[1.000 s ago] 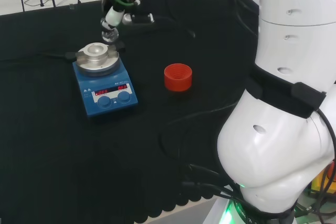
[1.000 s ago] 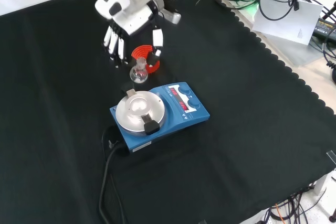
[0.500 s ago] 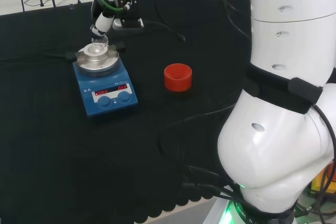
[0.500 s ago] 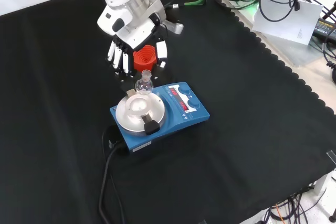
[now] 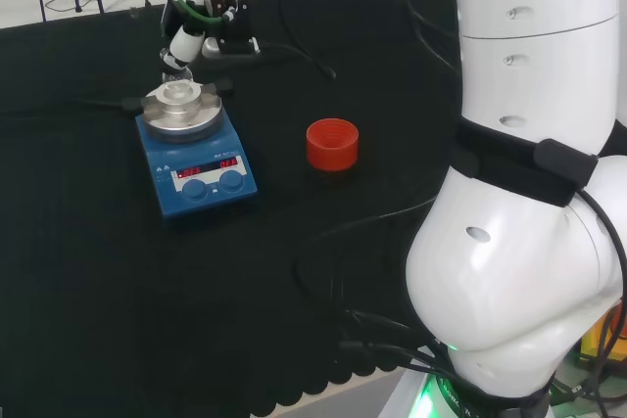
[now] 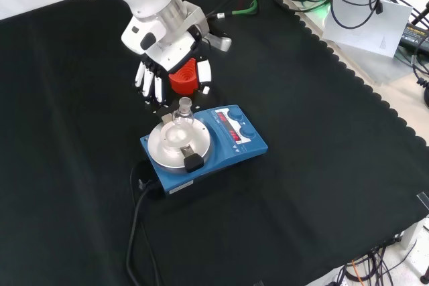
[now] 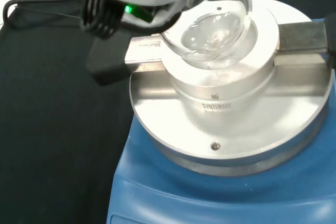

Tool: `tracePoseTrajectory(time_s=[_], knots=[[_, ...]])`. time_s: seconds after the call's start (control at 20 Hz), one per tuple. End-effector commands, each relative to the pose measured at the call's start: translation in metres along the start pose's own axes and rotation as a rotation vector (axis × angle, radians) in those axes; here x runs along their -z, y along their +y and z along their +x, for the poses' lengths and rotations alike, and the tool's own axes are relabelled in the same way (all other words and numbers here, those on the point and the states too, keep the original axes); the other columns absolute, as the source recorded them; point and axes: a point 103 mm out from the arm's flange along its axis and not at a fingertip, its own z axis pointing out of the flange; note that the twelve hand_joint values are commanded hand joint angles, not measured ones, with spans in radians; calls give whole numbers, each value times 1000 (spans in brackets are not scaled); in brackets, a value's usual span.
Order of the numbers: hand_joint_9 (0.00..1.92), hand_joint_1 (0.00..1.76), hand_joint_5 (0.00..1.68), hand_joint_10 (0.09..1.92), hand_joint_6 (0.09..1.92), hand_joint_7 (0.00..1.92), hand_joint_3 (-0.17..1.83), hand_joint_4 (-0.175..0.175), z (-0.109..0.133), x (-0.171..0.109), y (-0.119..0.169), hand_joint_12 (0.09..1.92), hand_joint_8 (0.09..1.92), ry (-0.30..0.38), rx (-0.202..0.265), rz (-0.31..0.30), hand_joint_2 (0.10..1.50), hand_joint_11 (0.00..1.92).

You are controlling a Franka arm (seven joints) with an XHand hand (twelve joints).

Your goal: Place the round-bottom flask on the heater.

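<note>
place: lab bench | evidence: blue heater [image 6: 201, 142] with metal block just below my hand [image 6: 171, 75]; glass round-bottom flask [image 6: 181, 120] over it; black cloth [image 6: 322, 165] covering the bench; cables beyond

Three cameras, one bench: high from behind the arm, high from the front, and close in at the wrist.

The head view looks from behind and above the arm's base, over the white arm links [image 5: 519, 193] at its right, across the black cloth [image 5: 88, 271]; the front view faces back toward the arm and looks down on the same cloth, about a quarter turn round; both take in the blue heater [image 5: 194, 149] and the red ribbed stand [image 5: 332, 144] from well off; the wrist view sits close over the heater's metal top [image 7: 231, 108], which looms large.
</note>
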Motion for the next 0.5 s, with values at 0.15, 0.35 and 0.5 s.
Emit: tracePoseTrajectory(time_s=[0.15, 0.35, 0.5], knots=[[823, 1114, 1114, 507, 1065, 591, 889, 63, 3, -6, 11, 1225, 627, -5, 8, 18, 620, 545], [822, 1114, 1114, 508, 1066, 591, 889, 64, 1, -8, 12, 1226, 627, -7, 6, 24, 620, 545], [822, 1114, 1114, 509, 1066, 590, 890, 65, 0, -10, 13, 1227, 627, -12, 0, 30, 619, 544]])
